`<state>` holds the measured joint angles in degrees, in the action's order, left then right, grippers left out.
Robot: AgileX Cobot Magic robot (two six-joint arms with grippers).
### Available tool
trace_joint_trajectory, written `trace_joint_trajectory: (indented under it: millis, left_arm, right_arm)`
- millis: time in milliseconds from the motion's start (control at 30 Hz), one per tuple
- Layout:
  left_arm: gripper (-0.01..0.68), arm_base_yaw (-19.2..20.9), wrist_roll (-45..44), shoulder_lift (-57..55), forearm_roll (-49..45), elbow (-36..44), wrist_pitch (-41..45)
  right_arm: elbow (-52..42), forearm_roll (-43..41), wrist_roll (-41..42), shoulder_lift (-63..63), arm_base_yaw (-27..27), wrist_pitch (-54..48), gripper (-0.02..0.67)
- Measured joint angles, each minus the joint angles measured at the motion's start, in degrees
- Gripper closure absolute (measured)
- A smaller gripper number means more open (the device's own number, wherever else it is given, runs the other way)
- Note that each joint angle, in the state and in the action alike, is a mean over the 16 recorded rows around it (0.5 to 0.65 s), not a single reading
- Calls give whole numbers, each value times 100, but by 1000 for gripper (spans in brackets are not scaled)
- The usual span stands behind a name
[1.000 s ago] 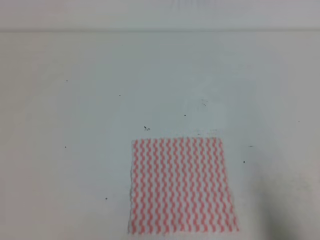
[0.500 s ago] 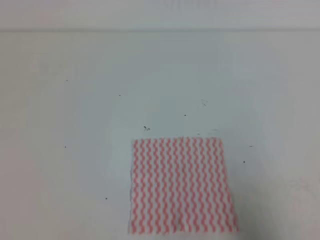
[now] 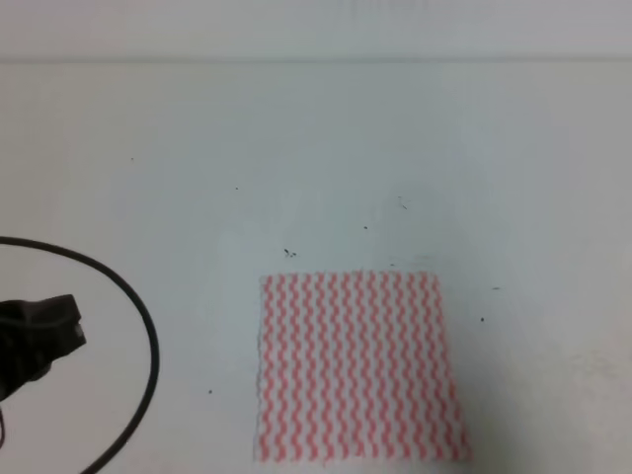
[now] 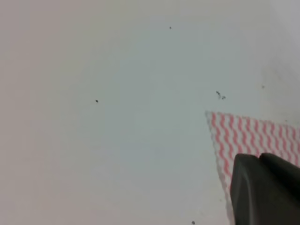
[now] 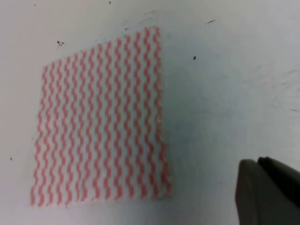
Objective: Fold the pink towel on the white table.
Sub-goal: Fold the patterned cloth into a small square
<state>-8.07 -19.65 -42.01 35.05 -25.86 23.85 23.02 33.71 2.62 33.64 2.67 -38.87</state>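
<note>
Well to the right of the left hand (image 3: 44, 331), the pink towel (image 3: 357, 367) lies flat and spread out on the white tabletop (image 3: 316, 148), its stripes running in wavy pink-and-white lines and its near edge close to the bottom of the overhead view. The left hand shows at the left edge of that view as a dark blurred shape, apart from the towel, with a black cable (image 3: 138, 306) curving in a loop around it over the tabletop. Whether this hand is released or clenched I cannot tell; only a dark corner of it shows in its own wrist view, with the towel's corner just beyond it. The right hand (image 5: 267, 192) appears only in its wrist view, as a dark block at the lower right, with the towel to its left and a strip of bare tabletop between them; its state cannot be told either. Tiny dark specks (image 3: 288, 254) dot the tabletop just beyond the towel's far edge.
</note>
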Motion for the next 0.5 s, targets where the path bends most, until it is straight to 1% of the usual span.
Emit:
trace_joint_trajectory:
  millis: [100,233,400,500]
  left_arm:
    - [676,-1,-580,-347,444,-69,105]
    - [676,-3,-1613,-740,1308,-109,241]
    - [676,-6,-2735,-941,2304,-109,391]
    - [676,-23,-3230,-1025,2816,-109,463]
  right_arm:
    - [27,242,214,289,4,-92,667]
    - [33,767,668,637,47,-111,667]
    - [45,1474,1242,1011,118,-84,667]
    - [48,1982,1613,1208,182,-65,667]
